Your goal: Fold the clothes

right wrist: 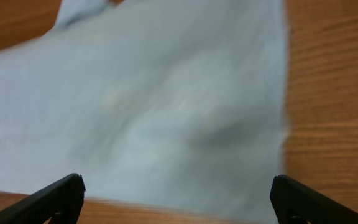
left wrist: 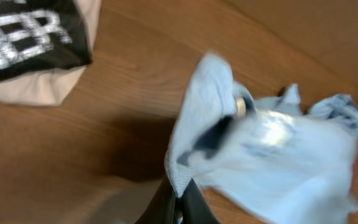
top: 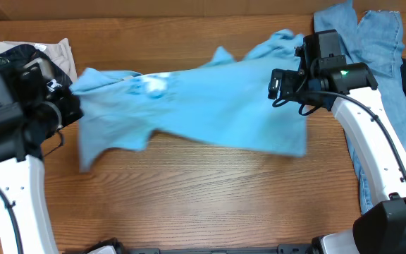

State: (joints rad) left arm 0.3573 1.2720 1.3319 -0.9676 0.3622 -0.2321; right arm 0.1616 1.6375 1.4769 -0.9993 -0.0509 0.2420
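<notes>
One light blue T-shirt (top: 210,106) lies stretched across the far half of the wooden table (top: 203,204) in the overhead view. Its long axis runs side to side, from the left gripper (top: 68,97) to the right gripper (top: 282,85). A flap droops toward the near edge at the left end, and bunched folds rise at the far right end. The cloth is smeared here, so a pale patch near its left end cannot be read, and neither collar nor hem can be picked out. Both sets of fingers are masked by the arms' own bodies. Denim jeans (top: 372,42) lie behind the right arm, and a beige cloth (top: 56,51) lies behind the left.

Only the left wrist view shows the grip. The left gripper (left wrist: 179,205) is pressed together on a thin edge of the T-shirt (left wrist: 272,162), which rises from the jaws in a narrow fold and then spreads away to the right. A black shirt (left wrist: 30,31) with white lettering, cut off by the frame, rests on the beige cloth (left wrist: 42,87).

From the right wrist, the right gripper (right wrist: 178,186) stands spread wide and pinches nothing. The T-shirt (right wrist: 166,93) lies flat beneath it, blurred, with its straight edge toward the bare wood on the right.
</notes>
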